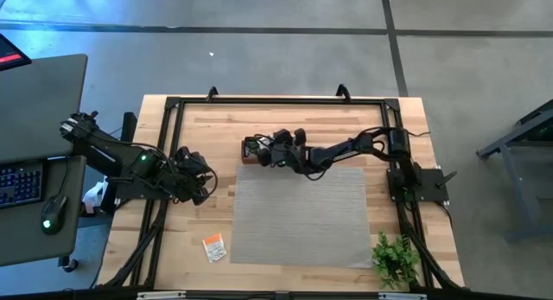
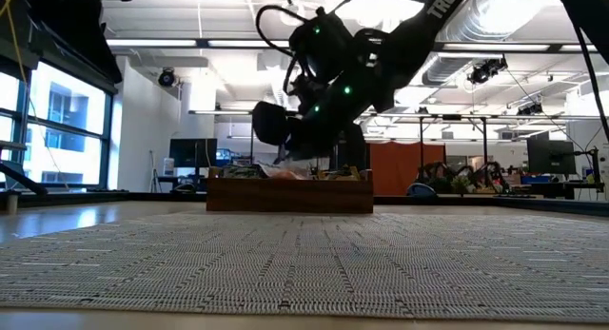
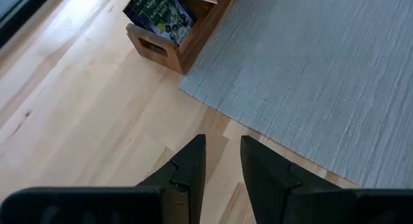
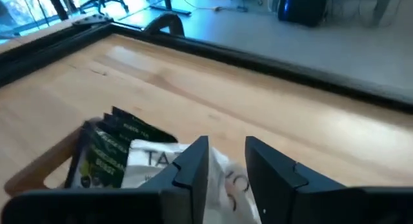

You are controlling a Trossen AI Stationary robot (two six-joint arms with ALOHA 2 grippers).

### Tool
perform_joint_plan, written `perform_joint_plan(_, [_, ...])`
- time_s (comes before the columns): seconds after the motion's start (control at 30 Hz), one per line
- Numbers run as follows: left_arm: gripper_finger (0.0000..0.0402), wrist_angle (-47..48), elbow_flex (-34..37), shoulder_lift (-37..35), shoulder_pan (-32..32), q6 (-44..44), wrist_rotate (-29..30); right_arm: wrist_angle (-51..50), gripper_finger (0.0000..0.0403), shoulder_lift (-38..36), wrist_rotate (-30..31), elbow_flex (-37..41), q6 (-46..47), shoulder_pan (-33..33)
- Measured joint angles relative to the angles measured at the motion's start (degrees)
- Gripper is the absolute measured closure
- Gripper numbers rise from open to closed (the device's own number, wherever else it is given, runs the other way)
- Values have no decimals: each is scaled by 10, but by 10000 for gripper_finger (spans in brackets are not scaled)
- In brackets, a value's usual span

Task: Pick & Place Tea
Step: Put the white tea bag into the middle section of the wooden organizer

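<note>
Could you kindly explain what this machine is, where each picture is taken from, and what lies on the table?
Two dark robot arms work at a wooden table. One picture looks straight down, one looks level across the grey mat, and one comes from each wrist. The right tool hovers over a wooden box holding tea packets, its fingers apart with nothing between them. The left tool waits over bare wood, fingers slightly apart and empty. One packet lies alone near the front; a small plant stands in the corner.
</note>
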State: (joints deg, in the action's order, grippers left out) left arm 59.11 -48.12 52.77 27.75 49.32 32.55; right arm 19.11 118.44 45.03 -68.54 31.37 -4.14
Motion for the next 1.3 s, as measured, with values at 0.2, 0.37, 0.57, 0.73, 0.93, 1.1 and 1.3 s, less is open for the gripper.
perform_joint_plan(0.2, [305, 0, 0, 0, 0, 4, -10, 5, 308, -53, 16, 0, -165, 19])
perform_joint_plan(0.37, [305, 0, 0, 0, 0, 4, -9, 1, 332, -72, -72, -1, -210, 31])
perform_joint_plan(0.57, [305, 0, 0, 0, 0, 4, -4, -37, 396, -42, -147, -1, -176, 15])
perform_joint_plan(0.73, [305, -2, 0, 0, 0, 5, -4, -70, 396, -24, -162, -1, -138, -6])
perform_joint_plan(0.93, [305, -2, 0, 0, 0, 5, -5, -128, 398, -24, -108, -1, -118, -11])
perform_joint_plan(1.1, [305, -2, 0, 0, 0, 5, -5, -75, 398, -23, -77, -1, -125, -7])
perform_joint_plan(1.3, [305, -2, 0, 0, 0, 5, -5, -52, 400, -23, -89, -1, -137, -4])
